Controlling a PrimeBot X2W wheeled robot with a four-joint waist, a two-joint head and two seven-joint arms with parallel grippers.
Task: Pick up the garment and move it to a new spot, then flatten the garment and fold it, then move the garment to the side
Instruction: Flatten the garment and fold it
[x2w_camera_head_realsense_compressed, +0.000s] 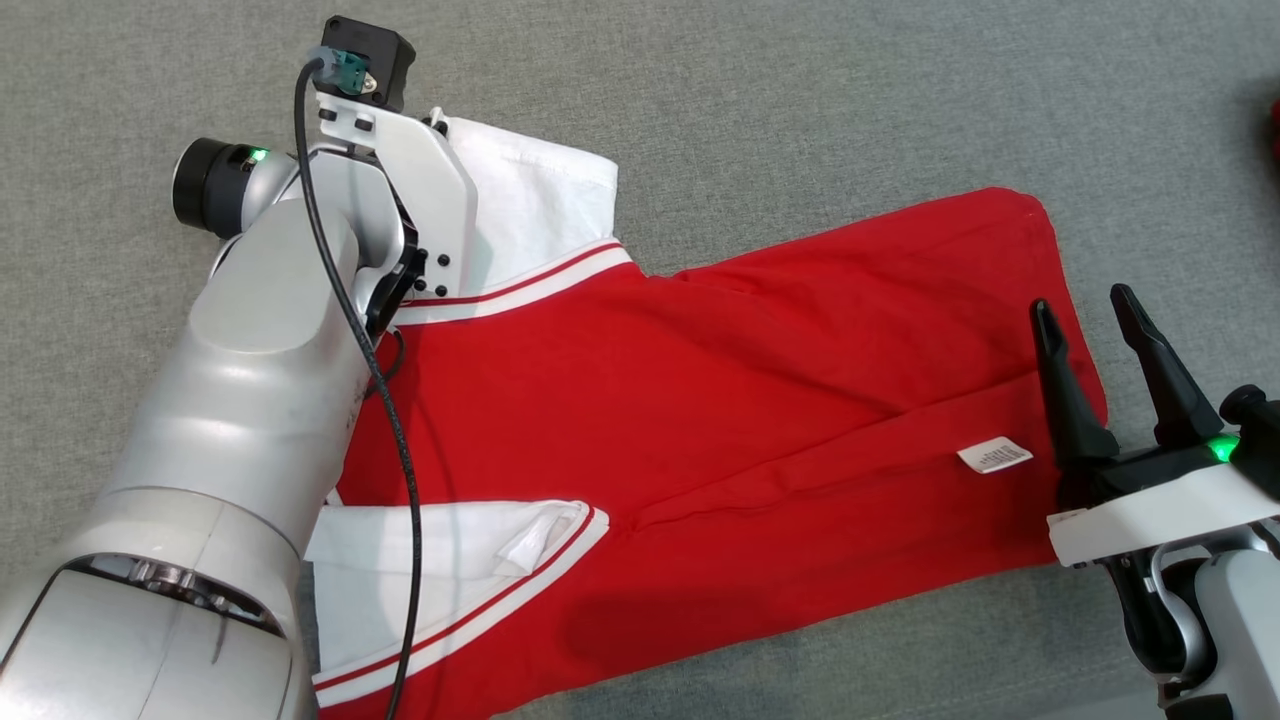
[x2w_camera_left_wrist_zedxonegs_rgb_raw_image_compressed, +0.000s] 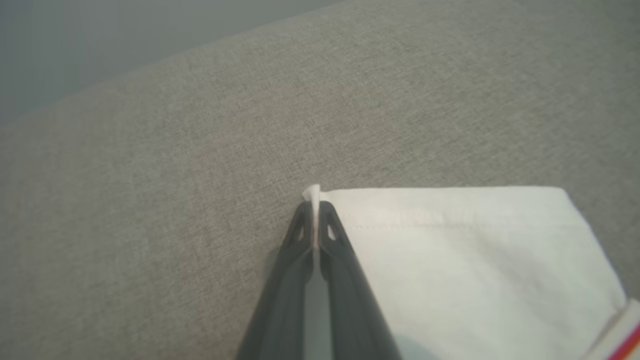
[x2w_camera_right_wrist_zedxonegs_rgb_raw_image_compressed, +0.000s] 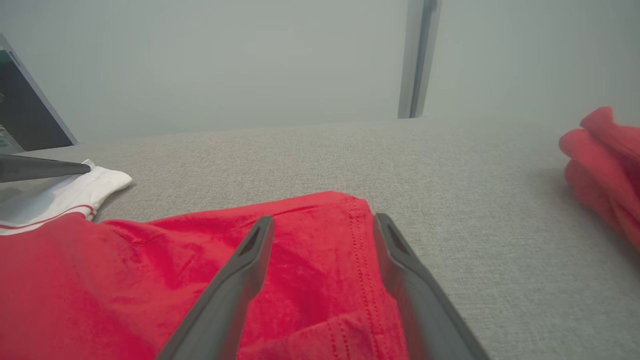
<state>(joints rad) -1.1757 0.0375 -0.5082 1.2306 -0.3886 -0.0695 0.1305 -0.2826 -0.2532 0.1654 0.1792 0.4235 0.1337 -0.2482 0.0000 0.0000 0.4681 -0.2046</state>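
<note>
Red jersey garment (x2w_camera_head_realsense_compressed: 700, 400) with white trim lies spread across the grey woven surface (x2w_camera_head_realsense_compressed: 800, 90). Left gripper (x2w_camera_left_wrist_zedxonegs_rgb_raw_image_compressed: 315, 212) pinches the far-left white sleeve (x2w_camera_left_wrist_zedxonegs_rgb_raw_image_compressed: 475, 260) at its corner; right gripper (x2w_camera_head_realsense_compressed: 1080, 300) stands wide open over the garment's right edge.

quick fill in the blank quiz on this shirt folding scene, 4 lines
1. The left gripper is shut on the corner of the garment's ____ sleeve.
2. The right gripper is at the garment's hem with its jaws ____.
3. The garment lies on a ____ fabric surface.
4. The garment's body is ____.

Missing words: white; open; grey; red
</note>
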